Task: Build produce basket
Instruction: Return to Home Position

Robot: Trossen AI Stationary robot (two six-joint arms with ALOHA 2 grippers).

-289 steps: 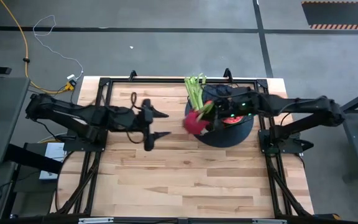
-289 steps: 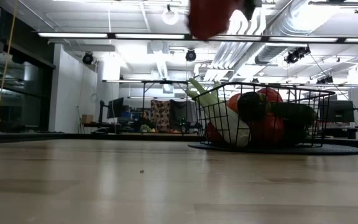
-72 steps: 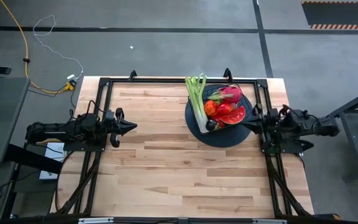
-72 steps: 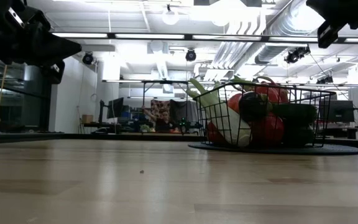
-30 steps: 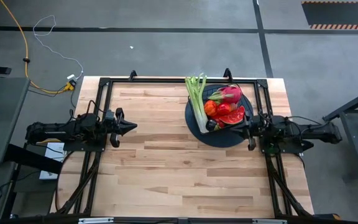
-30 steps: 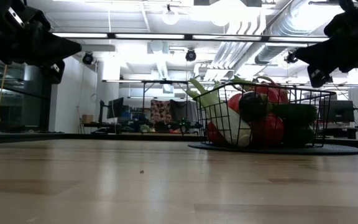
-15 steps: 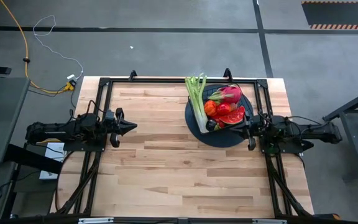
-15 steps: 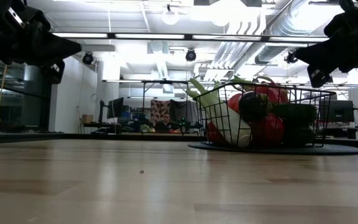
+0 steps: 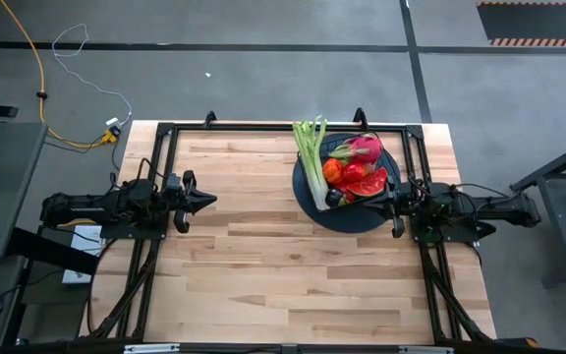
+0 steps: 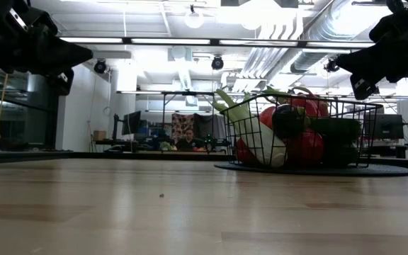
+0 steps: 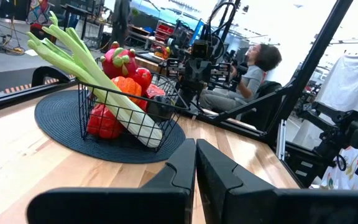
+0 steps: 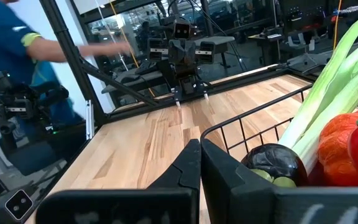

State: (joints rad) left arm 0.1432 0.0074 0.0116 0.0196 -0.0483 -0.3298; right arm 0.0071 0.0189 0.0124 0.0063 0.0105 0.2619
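The black wire basket (image 9: 354, 177) stands on a dark round mat (image 9: 347, 216) at the table's far right. It holds the produce: a green celery stalk (image 9: 311, 157) sticking out over its far-left rim, a pink dragon fruit (image 9: 365, 149), a watermelon slice (image 9: 367, 185), and red and orange fruits. A dark round fruit (image 12: 272, 163) lies by the celery. My left gripper (image 9: 212, 200) hovers shut over the table's left side, pointing level at the basket (image 11: 126, 106). My right gripper (image 9: 376, 201) hovers shut just right of the basket, higher than its rim (image 10: 331, 103), touching nothing.
Black frame rails (image 9: 263, 126) run along the table's far edge and both sides. Bare wood (image 9: 283, 275) spreads over the middle and near half. Beyond the table, a seated person (image 11: 260, 62) shows in the left wrist view and a person in blue (image 12: 11, 37) in the right wrist view.
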